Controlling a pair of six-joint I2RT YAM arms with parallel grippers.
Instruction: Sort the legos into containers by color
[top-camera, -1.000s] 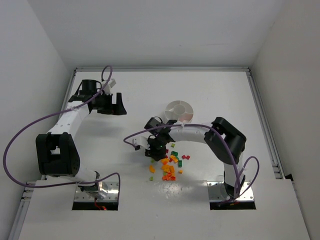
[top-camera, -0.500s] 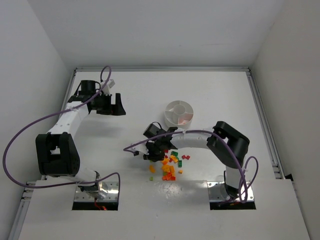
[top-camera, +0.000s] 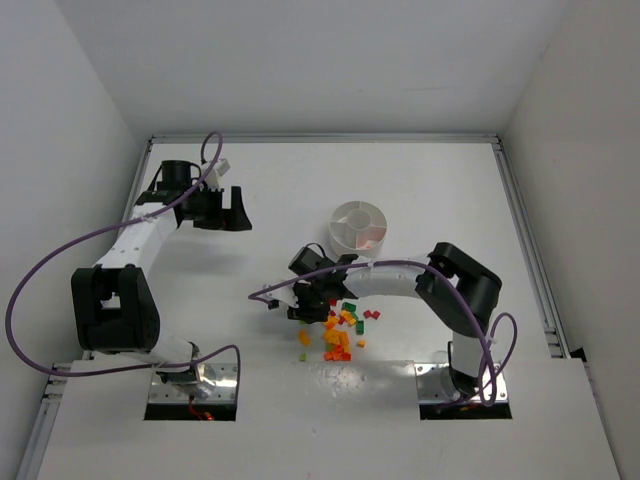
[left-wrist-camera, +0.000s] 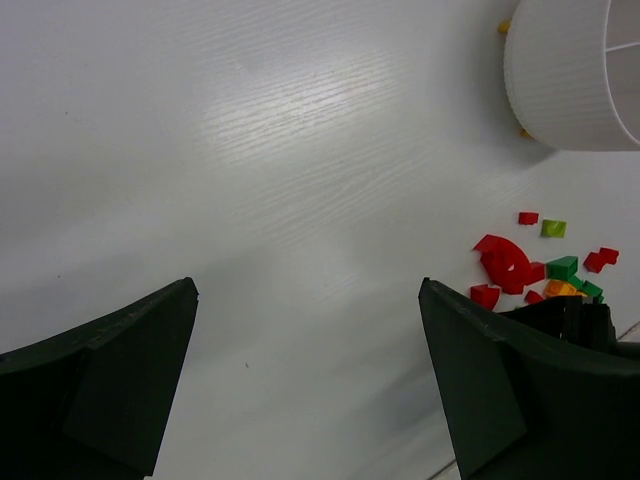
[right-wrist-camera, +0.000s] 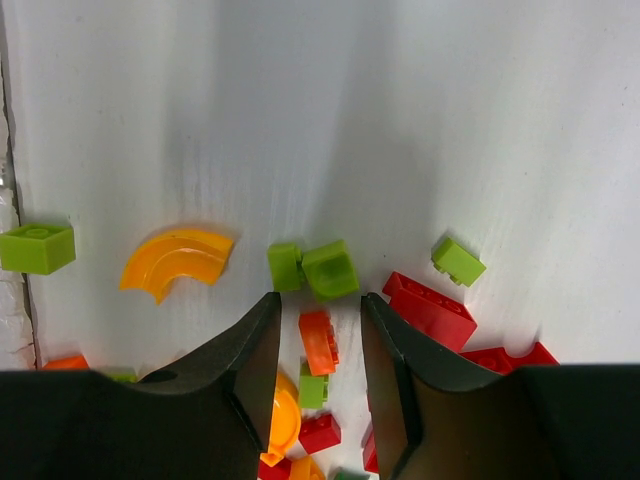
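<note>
The legos (top-camera: 340, 332) lie in a loose red, orange, yellow and green heap near the table's front middle. My right gripper (top-camera: 312, 302) is low over the heap's left edge. In the right wrist view its jaws (right-wrist-camera: 321, 298) stand partly open around an orange brick (right-wrist-camera: 318, 342), with a gap on each side. Two light green bricks (right-wrist-camera: 328, 268) lie just past the fingertips, and an orange arc piece (right-wrist-camera: 175, 258) lies to their left. The round white dish with its containers (top-camera: 357, 225) stands behind the heap. My left gripper (top-camera: 225, 210) hovers far left, wide open and empty (left-wrist-camera: 307, 290).
A lone green brick (right-wrist-camera: 37, 247) lies at the far left of the right wrist view, and a long red brick (right-wrist-camera: 430, 308) lies right of the fingers. The left wrist view shows the dish wall (left-wrist-camera: 560, 80) and red bricks (left-wrist-camera: 505, 262). A raised rail (top-camera: 525, 230) borders the table.
My right arm has shifted slightly, uncovering more of the dish, and its gripper has stayed at the heap's left edge. The left arm has not moved.
</note>
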